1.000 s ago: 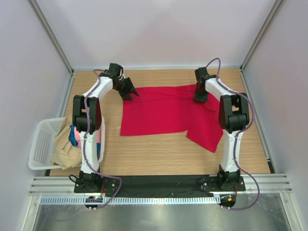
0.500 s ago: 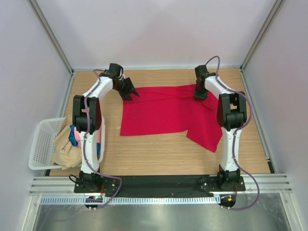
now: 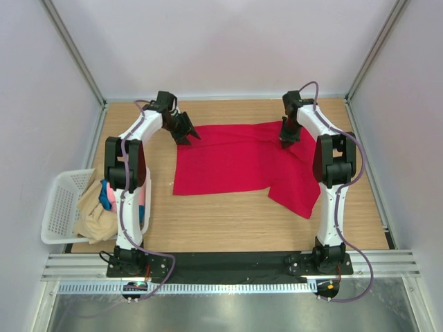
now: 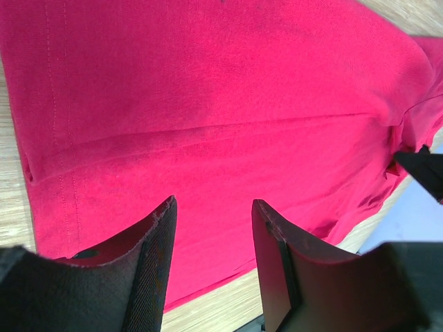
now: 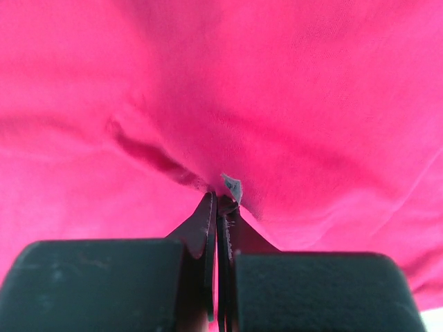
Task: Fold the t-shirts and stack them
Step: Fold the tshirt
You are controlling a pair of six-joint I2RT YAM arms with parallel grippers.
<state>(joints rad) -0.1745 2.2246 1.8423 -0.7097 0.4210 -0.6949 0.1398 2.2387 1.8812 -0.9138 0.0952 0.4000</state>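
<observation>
A bright red t-shirt point(image 3: 235, 159) lies spread on the wooden table, its right part folded over toward the front. At the shirt's far left corner my left gripper point(image 3: 187, 135) hovers open; in the left wrist view its fingers point(image 4: 213, 204) frame the red cloth point(image 4: 208, 104) with nothing between them. My right gripper point(image 3: 287, 138) is over the far right part of the shirt. It is shut point(image 5: 217, 197), pinching a pucker of red cloth point(image 5: 277, 83) beside a small grey label point(image 5: 232, 185). Beige point(image 3: 93, 211), blue point(image 3: 105, 196) and pink point(image 3: 142, 200) t-shirts sit bundled at the left.
A white mesh basket point(image 3: 59, 207) stands at the left table edge and holds the bundled shirts. Grey walls enclose the table on three sides. Bare wood point(image 3: 228, 221) shows in front of the red shirt.
My right gripper has closed from partly open onto the red cloth, and its wrist shifted slightly right. The left arm has not moved.
</observation>
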